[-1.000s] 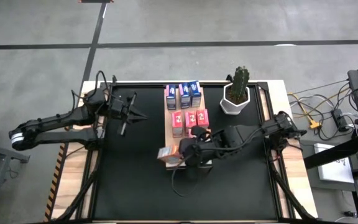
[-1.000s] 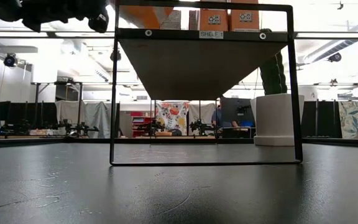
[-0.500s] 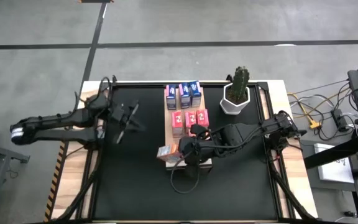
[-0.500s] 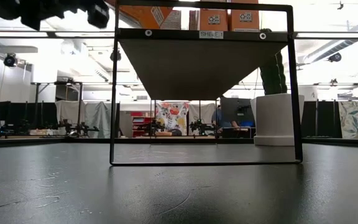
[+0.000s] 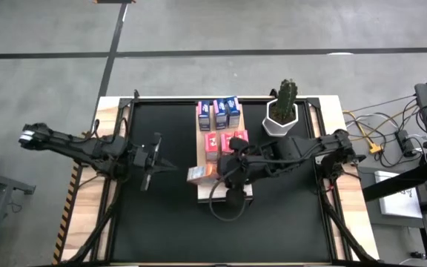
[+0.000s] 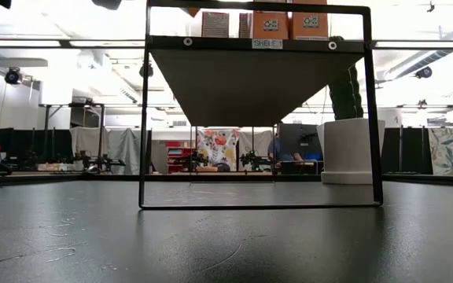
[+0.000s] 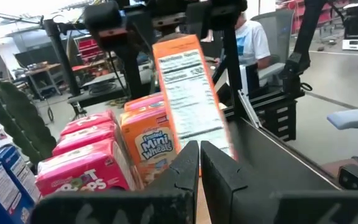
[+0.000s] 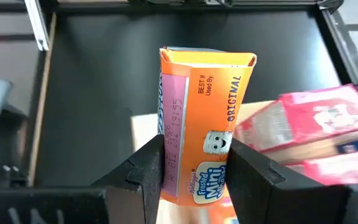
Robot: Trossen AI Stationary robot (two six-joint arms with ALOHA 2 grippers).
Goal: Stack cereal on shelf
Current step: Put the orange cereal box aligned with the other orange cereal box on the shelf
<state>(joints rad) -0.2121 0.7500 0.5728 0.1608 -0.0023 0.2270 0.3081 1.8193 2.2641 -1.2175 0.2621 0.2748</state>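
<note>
Most cereal already sat on the shelf (image 5: pixel 202 194), with the right end effector (image 8: pixel 194 163) clamping one orange Mini-Wheats box (image 8: pixel 205 149) left to place.

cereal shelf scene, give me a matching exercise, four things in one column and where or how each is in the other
Things:
1. orange cereal box
2. blue cereal boxes
3. cactus
4. left gripper

Places or states:
A. shut, over the black mat left of the shelf
B. far end of the shelf
C. white pot, right of the shelf
D. between the right gripper fingers

Pairs: 1-D, 2-B, 3-C, 4-A
</note>
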